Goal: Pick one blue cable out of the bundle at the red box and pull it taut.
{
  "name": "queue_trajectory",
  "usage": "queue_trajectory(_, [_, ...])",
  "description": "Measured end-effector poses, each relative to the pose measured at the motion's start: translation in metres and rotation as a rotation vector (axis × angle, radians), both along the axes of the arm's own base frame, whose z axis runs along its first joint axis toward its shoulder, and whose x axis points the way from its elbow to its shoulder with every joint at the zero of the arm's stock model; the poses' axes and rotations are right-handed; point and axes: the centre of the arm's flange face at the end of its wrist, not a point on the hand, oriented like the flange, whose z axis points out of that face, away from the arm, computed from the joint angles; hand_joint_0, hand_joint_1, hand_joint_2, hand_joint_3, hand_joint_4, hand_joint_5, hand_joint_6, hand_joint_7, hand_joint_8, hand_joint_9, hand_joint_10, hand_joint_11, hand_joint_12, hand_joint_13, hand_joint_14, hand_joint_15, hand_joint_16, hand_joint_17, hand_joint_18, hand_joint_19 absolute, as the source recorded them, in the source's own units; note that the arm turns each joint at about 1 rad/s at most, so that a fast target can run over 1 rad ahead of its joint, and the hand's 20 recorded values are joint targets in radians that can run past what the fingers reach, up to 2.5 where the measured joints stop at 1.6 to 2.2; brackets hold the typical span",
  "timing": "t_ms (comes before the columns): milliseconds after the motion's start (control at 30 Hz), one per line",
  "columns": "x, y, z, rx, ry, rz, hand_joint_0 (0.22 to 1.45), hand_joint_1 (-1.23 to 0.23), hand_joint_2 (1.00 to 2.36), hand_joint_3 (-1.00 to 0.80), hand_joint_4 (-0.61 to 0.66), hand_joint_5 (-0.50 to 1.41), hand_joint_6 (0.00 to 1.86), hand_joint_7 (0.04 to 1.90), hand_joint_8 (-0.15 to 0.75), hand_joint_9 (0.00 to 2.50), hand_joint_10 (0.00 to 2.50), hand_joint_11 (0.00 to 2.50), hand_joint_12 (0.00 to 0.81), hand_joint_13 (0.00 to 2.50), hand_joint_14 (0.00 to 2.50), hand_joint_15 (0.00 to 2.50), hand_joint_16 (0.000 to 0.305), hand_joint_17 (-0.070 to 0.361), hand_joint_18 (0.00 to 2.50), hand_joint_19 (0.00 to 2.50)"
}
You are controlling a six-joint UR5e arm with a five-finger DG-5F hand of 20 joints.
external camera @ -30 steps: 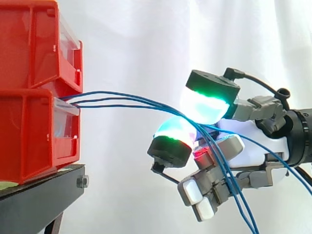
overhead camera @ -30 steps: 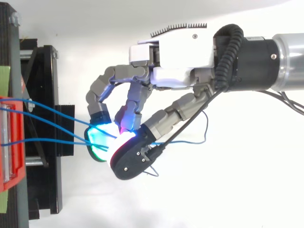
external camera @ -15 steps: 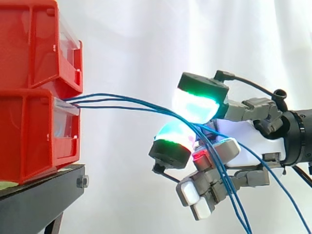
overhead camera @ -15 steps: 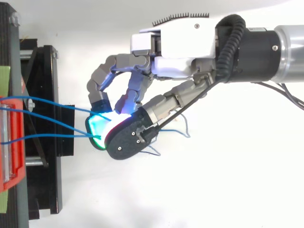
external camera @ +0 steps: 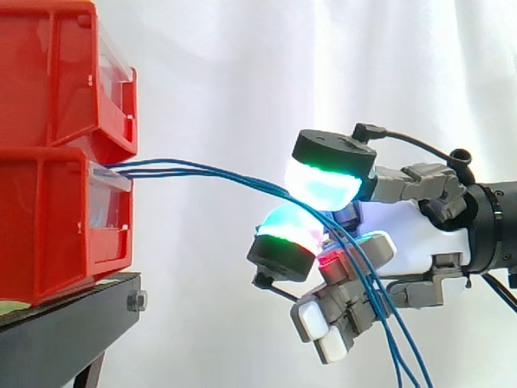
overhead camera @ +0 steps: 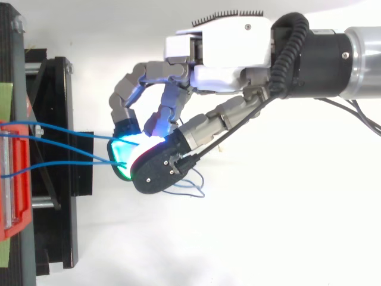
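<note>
— Location of the thin blue cables (external camera: 202, 171) is asked for.
— They are seen leaving the front slot of the lower red plastic box (external camera: 48, 218). That box is stacked under an upper red plastic bin (external camera: 56, 73) on a black metal stand (external camera: 65, 331). From there they run across to the hand (external camera: 404, 234), where they are pinched between two curled, glowing fingertips (external camera: 323, 182).
— How many are clamped?
— That cannot be told. The contact is covered by the pads, and from above by the dark back of one finger. Past the hand the cables are cut off by the side view's lower edge.
— What is added by the top view?
— The cables (overhead camera: 77, 162) are shown fanned apart at the box and converging at the hand (overhead camera: 226, 53). A slack loop lies just beside the pads on the arm's side. A white curtain (external camera: 242, 65) is seen behind.
</note>
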Motion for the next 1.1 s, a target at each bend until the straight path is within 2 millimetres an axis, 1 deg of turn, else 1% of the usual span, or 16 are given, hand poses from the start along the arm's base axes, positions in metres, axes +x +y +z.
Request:
queue_trajectory(100, [-0.001,-0.004,0.000,-0.006,0.001,-0.006,0.64,-0.83,1.02,-0.15,0.12,-0.16,0.92,1.08,0.370,1.23,0.01,1.40,0.398,0.86,0.02,0.47,0.056,0.126,0.79,0.43])
queue_trajectory(200, [-0.002,-0.009,0.000,-0.025,0.002,-0.013,0.66,-0.83,1.01,-0.22,0.13,-0.16,0.92,1.05,0.360,1.19,0.01,1.39,0.387,0.83,0.02,0.47,0.054,0.121,0.76,0.43])
queue_trajectory(267, [-0.003,-0.013,0.000,-0.047,0.003,-0.018,0.66,-0.87,1.01,-0.34,0.16,-0.17,0.91,1.02,0.350,1.18,0.01,1.38,0.383,0.82,0.02,0.47,0.053,0.118,0.74,0.43])
queue_trajectory(300, [-0.003,-0.015,0.000,-0.059,0.004,-0.021,0.66,-0.88,1.01,-0.35,0.16,-0.17,0.91,1.01,0.350,1.17,0.01,1.38,0.383,0.81,0.02,0.46,0.052,0.118,0.74,0.43])
queue_trajectory(333, [-0.003,-0.017,-0.001,-0.072,0.005,-0.025,0.65,-0.88,1.01,-0.43,0.18,-0.17,0.91,1.00,0.356,1.16,0.01,1.37,0.381,0.81,0.02,0.47,0.052,0.118,0.74,0.43])
queue_trajectory(367, [-0.004,-0.019,-0.001,-0.088,0.008,-0.029,0.62,-0.87,1.00,-0.48,0.18,-0.17,0.91,0.99,0.354,1.16,0.01,1.37,0.380,0.80,0.02,0.47,0.052,0.118,0.73,0.43])
queue_trajectory(467, [-0.007,-0.025,-0.002,-0.127,0.027,-0.035,0.57,-0.83,1.00,-0.50,0.18,-0.17,0.91,0.97,0.357,1.15,0.01,1.35,0.390,0.80,0.02,0.47,0.054,0.121,0.73,0.44])
queue_trajectory(567, [-0.010,-0.029,0.000,-0.146,0.034,-0.036,0.55,-0.77,1.00,-0.50,0.18,-0.17,0.90,0.97,0.372,1.17,0.01,1.34,0.398,0.80,0.02,0.47,0.055,0.123,0.73,0.44])
queue_trajectory(733, [-0.012,-0.031,0.012,-0.176,0.024,-0.037,0.54,-0.73,1.00,-0.50,0.18,-0.16,0.89,0.99,0.375,1.18,0.01,1.33,0.398,0.80,0.02,0.47,0.056,0.125,0.74,0.45])
queue_trajectory(833, [-0.014,-0.033,0.019,-0.200,0.015,-0.039,0.55,-0.71,1.00,-0.47,0.18,-0.16,0.89,1.01,0.368,1.19,0.01,1.34,0.395,0.80,0.02,0.47,0.055,0.123,0.73,0.46])
queue_trajectory(1100, [-0.015,-0.035,0.022,-0.215,0.012,-0.044,0.54,-0.65,1.00,-0.48,0.17,-0.15,0.89,1.01,0.377,1.21,0.01,1.34,0.398,0.81,0.02,0.47,0.056,0.126,0.74,0.46])
